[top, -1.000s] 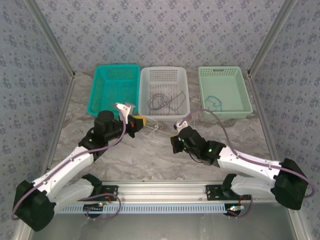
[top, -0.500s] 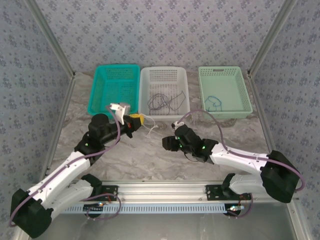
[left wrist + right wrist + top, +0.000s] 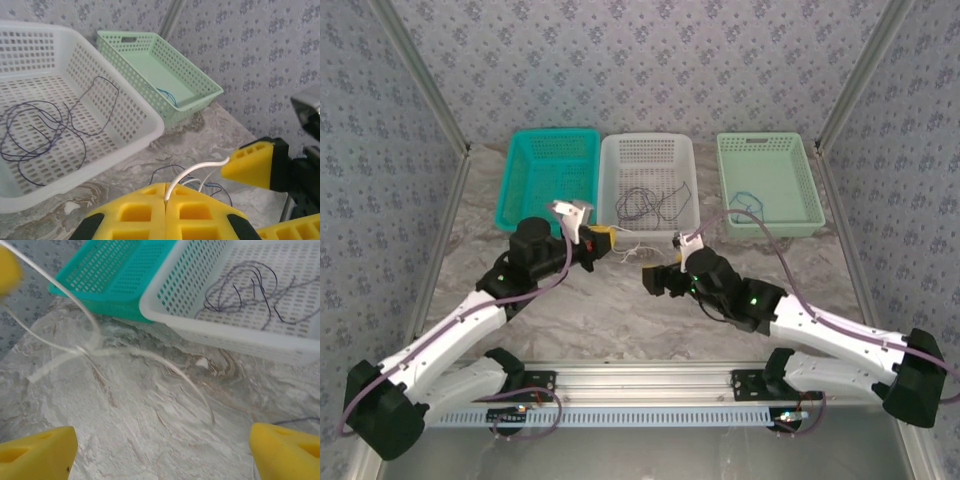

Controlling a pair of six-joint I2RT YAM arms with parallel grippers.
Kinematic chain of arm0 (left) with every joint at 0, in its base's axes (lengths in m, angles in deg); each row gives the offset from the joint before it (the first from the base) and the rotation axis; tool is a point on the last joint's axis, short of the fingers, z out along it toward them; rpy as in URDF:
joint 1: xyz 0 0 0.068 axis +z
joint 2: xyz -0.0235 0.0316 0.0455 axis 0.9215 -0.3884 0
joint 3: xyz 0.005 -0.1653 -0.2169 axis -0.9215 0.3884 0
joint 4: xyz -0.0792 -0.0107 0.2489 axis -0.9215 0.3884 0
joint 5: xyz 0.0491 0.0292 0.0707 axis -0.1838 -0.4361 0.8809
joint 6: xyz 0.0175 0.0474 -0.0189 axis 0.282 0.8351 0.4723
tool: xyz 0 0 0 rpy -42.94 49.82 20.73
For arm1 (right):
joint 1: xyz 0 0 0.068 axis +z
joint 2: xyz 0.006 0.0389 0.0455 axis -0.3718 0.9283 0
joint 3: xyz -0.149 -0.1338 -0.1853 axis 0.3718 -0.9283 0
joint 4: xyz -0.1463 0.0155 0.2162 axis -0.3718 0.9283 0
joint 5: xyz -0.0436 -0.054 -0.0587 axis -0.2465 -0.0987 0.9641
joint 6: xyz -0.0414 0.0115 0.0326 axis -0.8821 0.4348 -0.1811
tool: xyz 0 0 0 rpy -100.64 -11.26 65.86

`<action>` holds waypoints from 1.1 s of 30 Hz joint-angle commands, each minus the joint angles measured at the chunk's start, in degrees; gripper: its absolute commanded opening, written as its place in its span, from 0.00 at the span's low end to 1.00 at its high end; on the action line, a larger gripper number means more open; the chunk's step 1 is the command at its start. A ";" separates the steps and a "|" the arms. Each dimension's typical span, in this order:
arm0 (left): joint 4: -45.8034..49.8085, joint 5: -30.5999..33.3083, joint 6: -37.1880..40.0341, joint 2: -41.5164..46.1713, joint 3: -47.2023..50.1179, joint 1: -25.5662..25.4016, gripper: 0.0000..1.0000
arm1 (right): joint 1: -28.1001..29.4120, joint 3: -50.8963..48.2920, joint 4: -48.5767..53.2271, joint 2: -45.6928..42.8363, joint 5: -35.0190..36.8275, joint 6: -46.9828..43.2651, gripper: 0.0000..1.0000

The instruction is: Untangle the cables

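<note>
wire this thin is light, limp and springy, so it slips unless pinched firmly. the whitish cable [image 3: 192, 172] is clamped in the closed left fingers [image 3: 162, 200] and loops over the counter [image 3: 150, 440]; a free stretch beyond its crossing looks the best hold. right fingers [image 3: 653, 279] stand spread wide, holding nothing. dark cables [image 3: 650, 205] lie in the white basket [image 3: 648, 138], a blue cable [image 3: 748, 205] in the green basket [image 3: 767, 137]. the left wrist view shows the pinch and thin dark strands [image 3: 160, 170] beneath; overhead shows both arms facing
</note>
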 commanded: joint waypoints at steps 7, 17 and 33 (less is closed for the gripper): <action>1.51 2.42 2.14 -2.38 -3.74 -2.91 0.01 | -0.62 6.26 -0.14 5.32 3.86 -2.79 0.89; 1.43 2.72 2.34 -4.28 -4.49 -6.88 0.02 | -3.40 7.11 -6.01 10.45 1.85 -1.99 0.89; -0.81 2.62 0.74 -1.79 -4.37 -7.80 0.02 | -5.73 10.36 0.33 17.42 4.24 -0.01 0.77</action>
